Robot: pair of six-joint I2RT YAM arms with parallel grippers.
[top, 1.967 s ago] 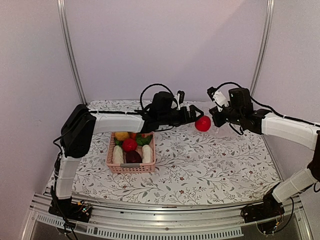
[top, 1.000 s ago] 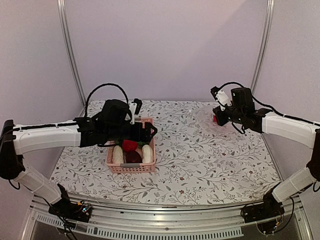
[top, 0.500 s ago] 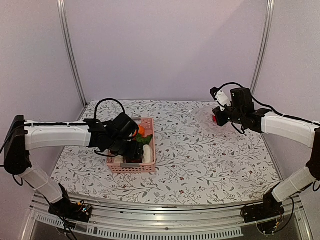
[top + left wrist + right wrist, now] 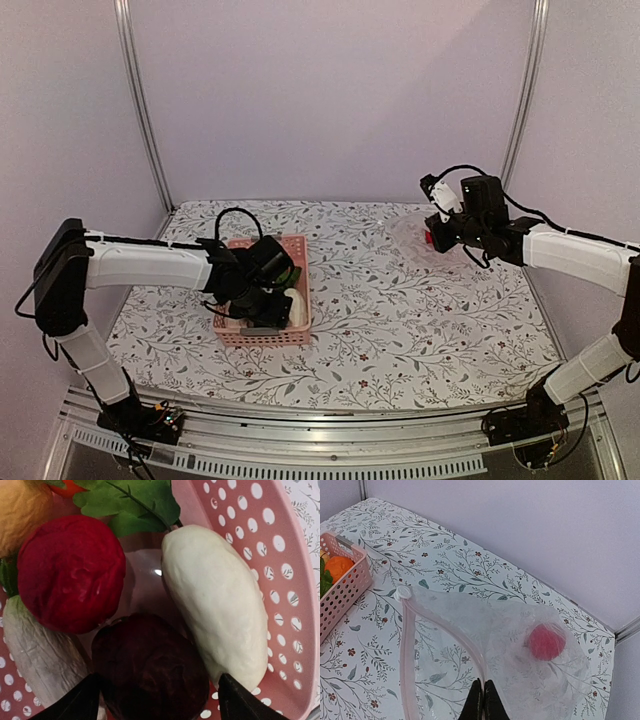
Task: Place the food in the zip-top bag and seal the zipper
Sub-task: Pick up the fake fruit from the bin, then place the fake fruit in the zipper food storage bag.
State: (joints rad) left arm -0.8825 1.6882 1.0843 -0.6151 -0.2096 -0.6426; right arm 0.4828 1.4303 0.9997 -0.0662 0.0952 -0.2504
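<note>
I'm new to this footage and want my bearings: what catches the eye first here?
The pink basket of toy food, left of centre, with the left gripper open right over a dark maroon piece beside a white oblong one. To the right, the right gripper pinches the clear zip-top bag, one red piece already inside.

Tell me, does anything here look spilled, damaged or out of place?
Nothing stands out. The remaining food sits inside the pink basket, one red piece is already inside the zip-top bag, and nothing has spilled onto the table.
</note>
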